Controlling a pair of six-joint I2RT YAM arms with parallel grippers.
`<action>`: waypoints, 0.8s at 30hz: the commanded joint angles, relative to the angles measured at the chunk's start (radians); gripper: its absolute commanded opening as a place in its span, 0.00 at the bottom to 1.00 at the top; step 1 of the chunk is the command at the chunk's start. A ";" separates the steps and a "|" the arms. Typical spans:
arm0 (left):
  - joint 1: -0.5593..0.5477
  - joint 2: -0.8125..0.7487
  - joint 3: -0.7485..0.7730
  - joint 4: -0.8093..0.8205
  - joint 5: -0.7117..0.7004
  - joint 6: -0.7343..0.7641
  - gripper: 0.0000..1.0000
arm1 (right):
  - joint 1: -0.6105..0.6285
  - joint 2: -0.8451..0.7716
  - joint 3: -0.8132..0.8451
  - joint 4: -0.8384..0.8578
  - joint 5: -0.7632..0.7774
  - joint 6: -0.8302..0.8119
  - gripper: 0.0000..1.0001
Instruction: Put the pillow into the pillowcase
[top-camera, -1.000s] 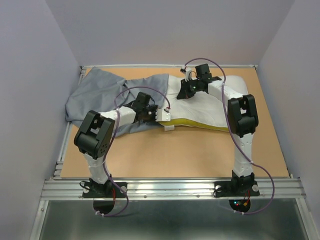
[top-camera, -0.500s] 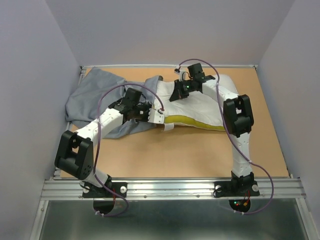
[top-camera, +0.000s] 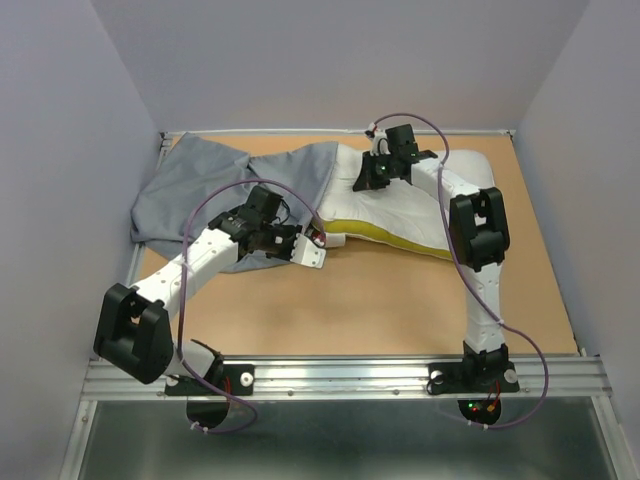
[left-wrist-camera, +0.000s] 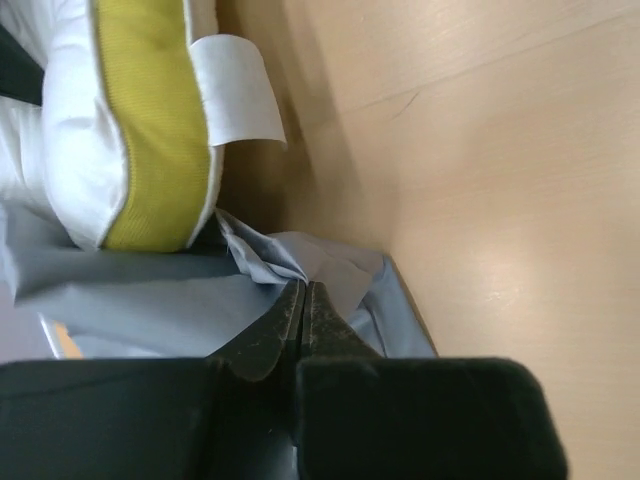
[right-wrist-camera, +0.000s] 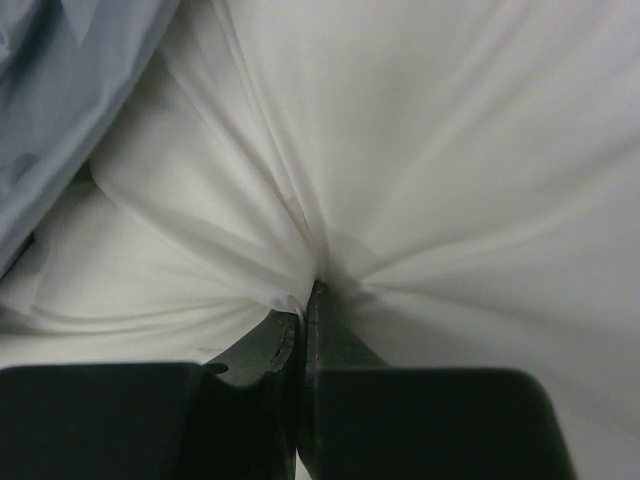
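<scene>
1. Left gripper (left-wrist-camera: 303, 292) clamps the hem of the wrinkled slate-grey fabric pillowcase (top-camera: 200, 185), lying left.
2. Right gripper (right-wrist-camera: 310, 295) pinches a fold of the white quilted, yellow-banded pillow (top-camera: 410, 205), mid-table.
3. Seemingly only the pillow's left end meets the opening; most lies outside.

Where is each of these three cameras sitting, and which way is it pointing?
Top view: fixed above and behind the arms, looking down at the table, pillow, pillowcase and both arms.
Left wrist: on the left arm, looking along the left gripper, shut on pillowcase; its black fingers show.
Right wrist: on the right arm, looking along the right gripper, pinching the pillow; black fingers show.
Shared: both wrist views show white pillow beside grey pillowcase.
</scene>
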 joint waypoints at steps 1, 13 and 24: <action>-0.008 -0.016 -0.010 -0.058 0.041 0.009 0.00 | -0.018 0.026 0.016 0.025 0.132 0.015 0.01; -0.195 -0.013 -0.059 0.038 -0.010 -0.104 0.00 | -0.016 0.019 0.006 0.038 0.131 0.238 0.01; -0.320 0.119 0.002 0.247 -0.097 -0.325 0.00 | -0.012 -0.086 -0.045 0.059 0.014 0.450 0.01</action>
